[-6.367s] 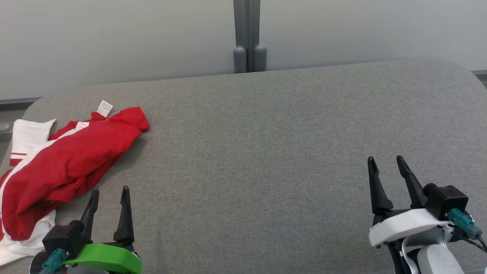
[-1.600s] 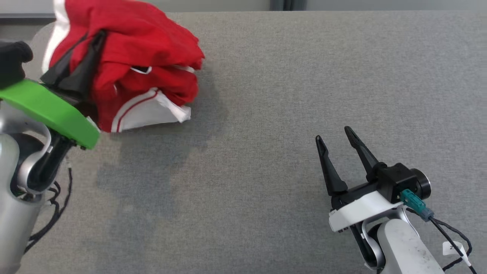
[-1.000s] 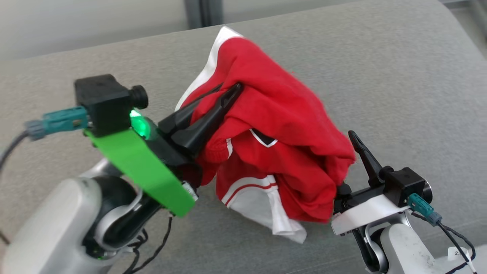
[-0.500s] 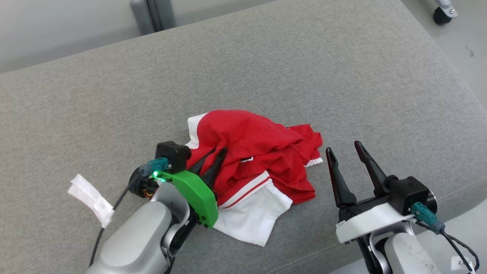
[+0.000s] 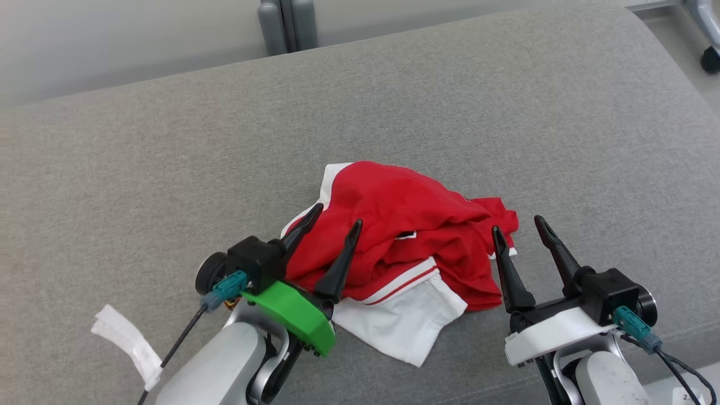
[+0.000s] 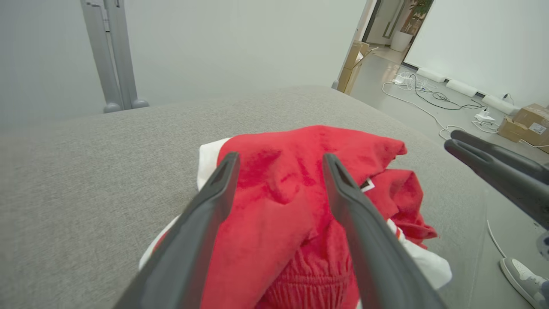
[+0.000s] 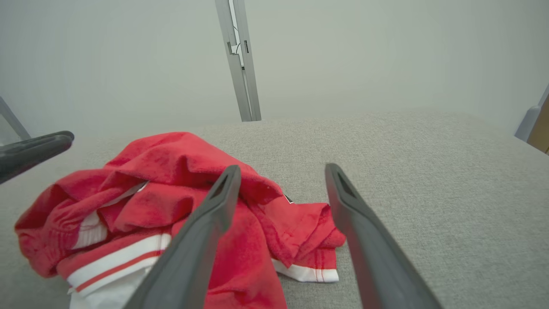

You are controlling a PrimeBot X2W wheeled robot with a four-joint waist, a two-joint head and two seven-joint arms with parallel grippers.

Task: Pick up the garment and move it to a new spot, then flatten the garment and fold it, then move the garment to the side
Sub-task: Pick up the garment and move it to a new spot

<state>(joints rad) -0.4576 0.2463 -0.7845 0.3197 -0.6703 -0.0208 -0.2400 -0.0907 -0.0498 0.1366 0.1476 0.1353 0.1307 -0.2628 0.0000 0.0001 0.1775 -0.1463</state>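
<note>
Now the left end effector has opened wide and released the red and white garment, which lies crumpled on the grey tabletop between it and the wide-open right end effector, so cloth lying between the left fingers may snag and drag if that arm pulls back.

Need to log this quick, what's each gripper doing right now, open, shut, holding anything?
Left gripper: jaws open, holding nothing, over the red garment.
Right gripper: jaws open, empty, at the garment's edge.
</note>
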